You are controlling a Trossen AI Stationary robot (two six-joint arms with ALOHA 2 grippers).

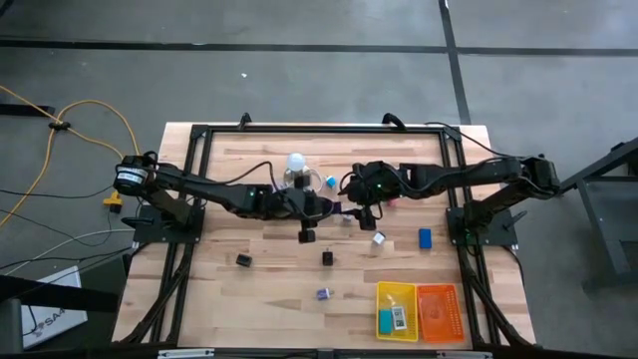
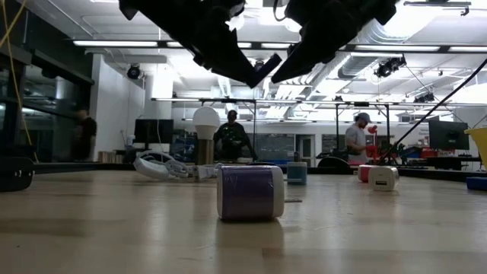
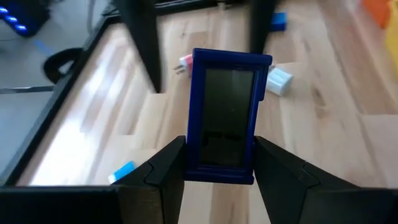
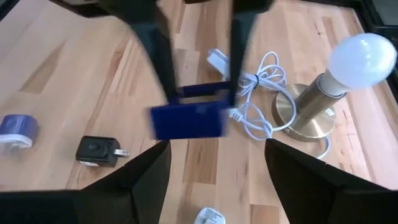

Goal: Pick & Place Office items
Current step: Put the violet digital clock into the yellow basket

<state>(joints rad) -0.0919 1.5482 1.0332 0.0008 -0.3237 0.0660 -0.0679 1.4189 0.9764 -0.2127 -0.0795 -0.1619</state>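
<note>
My left gripper is shut on a blue-framed flat piece with a dark screen, high over the table's middle. My right gripper faces it from the table's right, open. Its fingers stand on either side of the piece's far end, apart from it. On the table lie black plug adapters, a blue block, a white cube and a purple-and-white piece. My left gripper pinches the blue-framed piece between its two fingers by the long side edges, near the end closest to the wrist. The fingers come about level from the table's left and lie along it. The piece juts forward past the fingertips, lifted clear of the table.
A brass lamp with a white bulb and its looped white cord stand behind the grippers. A black adapter lies below them. Yellow and orange mesh trays sit at the near right edge. People are in the room beyond.
</note>
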